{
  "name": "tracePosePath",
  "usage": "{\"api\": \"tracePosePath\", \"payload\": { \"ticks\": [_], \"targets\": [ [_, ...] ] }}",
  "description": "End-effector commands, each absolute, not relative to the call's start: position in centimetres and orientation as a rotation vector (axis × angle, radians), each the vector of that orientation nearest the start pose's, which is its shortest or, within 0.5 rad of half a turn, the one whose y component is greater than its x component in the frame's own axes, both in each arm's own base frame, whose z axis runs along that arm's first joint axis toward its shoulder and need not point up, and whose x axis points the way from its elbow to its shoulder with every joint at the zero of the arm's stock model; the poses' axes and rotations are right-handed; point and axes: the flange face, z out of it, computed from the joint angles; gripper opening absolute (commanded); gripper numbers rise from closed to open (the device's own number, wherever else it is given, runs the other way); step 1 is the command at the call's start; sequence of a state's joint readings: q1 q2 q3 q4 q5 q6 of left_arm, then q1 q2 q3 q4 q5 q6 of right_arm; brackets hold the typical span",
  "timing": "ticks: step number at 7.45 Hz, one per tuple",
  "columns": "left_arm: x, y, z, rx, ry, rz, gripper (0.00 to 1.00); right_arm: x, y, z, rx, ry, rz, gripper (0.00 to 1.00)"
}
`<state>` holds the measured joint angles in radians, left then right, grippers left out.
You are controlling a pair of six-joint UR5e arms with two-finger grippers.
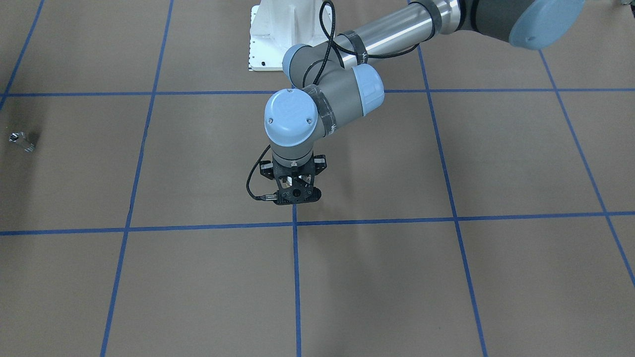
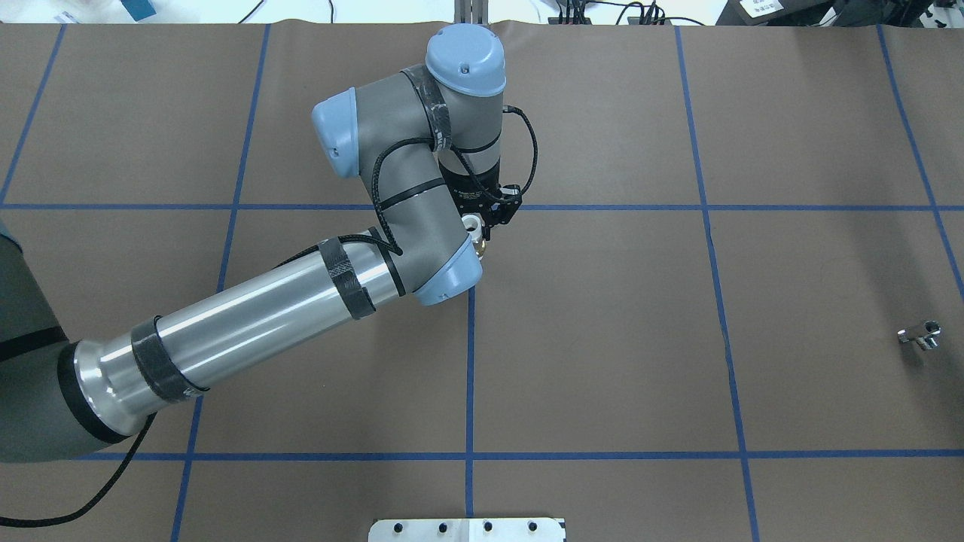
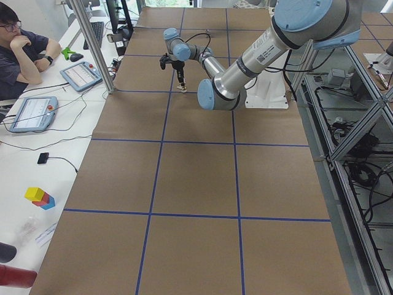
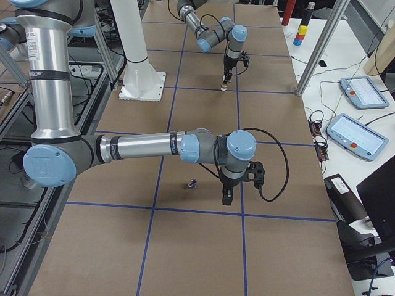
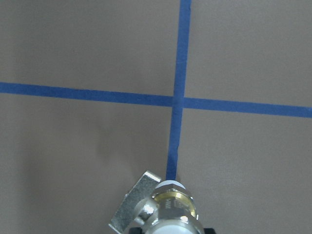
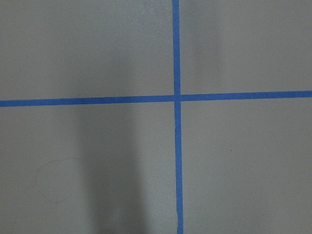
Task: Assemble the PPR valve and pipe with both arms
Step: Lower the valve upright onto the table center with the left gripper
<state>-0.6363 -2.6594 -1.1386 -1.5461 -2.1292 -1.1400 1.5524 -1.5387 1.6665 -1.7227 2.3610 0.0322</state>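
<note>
The left pincer pinches the PPR valve. The right pincer hangs near the pipe; I cannot tell whether it is spread.

place: robotics lab | brown table taped with blue grid lines | white robot pedestal, upper left | teach pendants beside seated operator, left edge | aluminium frame post, upper left of side view

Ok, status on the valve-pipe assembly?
Left claw shut on PPR valve. Right claw hangs near pipe, open or shut unclear. Pipe loose on table, unjoined. No obstruction visible.
</note>
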Motion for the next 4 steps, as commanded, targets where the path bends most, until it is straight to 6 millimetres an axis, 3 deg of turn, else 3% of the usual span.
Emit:
{"api": "tracePosePath", "payload": {
  "ticks": [1, 3, 4],
  "targets": [
    [61.22, -54.80, 13.05, -0.154, 0.801, -0.014, 0.00, 5.33, -50.17, 61.00, -0.043, -0.789, 0.023, 0.99],
    [61.60, -54.46, 13.59, -0.149, 0.813, -0.005, 0.00, 5.33, -50.24, 61.00, -0.043, -0.789, 0.023, 0.99],
    [61.63, -54.49, 13.87, -0.149, 0.812, -0.004, 0.28, 5.33, -50.24, 61.00, -0.043, -0.789, 0.023, 0.99]
  ]
}}
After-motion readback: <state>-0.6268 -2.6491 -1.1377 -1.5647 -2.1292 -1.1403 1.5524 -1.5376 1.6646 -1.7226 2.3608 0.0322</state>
